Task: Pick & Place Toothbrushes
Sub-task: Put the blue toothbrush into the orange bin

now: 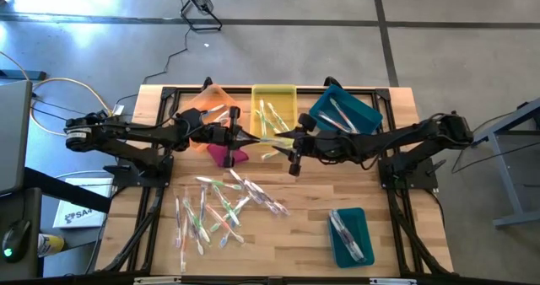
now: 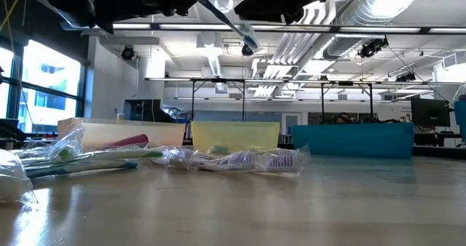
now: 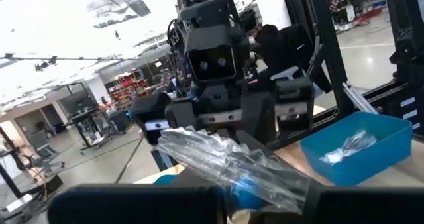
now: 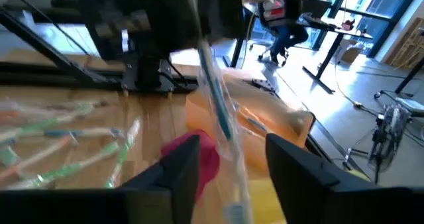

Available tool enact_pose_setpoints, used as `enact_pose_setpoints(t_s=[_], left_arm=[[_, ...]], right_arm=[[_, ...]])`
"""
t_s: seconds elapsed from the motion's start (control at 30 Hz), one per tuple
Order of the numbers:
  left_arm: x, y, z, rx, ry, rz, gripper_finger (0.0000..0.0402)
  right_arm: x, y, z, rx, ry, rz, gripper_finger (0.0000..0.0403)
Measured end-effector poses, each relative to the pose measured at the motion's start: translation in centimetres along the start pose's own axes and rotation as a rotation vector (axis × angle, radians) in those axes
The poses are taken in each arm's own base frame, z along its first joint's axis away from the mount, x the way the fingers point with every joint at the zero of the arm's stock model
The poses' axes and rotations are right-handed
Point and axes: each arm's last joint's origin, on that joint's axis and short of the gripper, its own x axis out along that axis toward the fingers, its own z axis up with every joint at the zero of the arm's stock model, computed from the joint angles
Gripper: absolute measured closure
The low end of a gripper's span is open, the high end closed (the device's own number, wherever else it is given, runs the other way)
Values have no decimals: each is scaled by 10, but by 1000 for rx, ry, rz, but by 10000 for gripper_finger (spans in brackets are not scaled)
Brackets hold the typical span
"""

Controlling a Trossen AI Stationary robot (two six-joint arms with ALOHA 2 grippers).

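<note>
Item: one wrapped toothbrush [image 4: 215, 108], held aloft between the two arms above the surface [image 1: 312, 217], near the yellow bin [image 1: 274, 108]. Left end effector [image 1: 239, 137] was pressed together, pinching one end of the wrapper. Right end effector [image 1: 295, 143] faced it, fingers [image 4: 182, 164] spread either side of the brush without gripping. Long axis ran from one arm toward the other. Remaining toothbrushes [image 1: 219, 209] lay bunched on the surface below, some overlapping.

bare wood [image 1: 295, 234] near the front edge, loose toothbrushes [image 1: 215, 209] left-centre, bins [image 1: 274, 106] lining the back
</note>
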Motion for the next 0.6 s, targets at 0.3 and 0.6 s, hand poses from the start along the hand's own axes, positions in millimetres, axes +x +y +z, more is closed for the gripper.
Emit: enact_pose_setpoints(t_s=[0.3, 0.6], left_arm=[[-14, 30, -18, -1, 118, 105, 392], [-36, 60, -29, -23, 181, 160, 392]], right_arm=[[-16, 2, 6, -10, 37, -2, 222], [-25, 7, -3, 29, 153, 21, 250]])
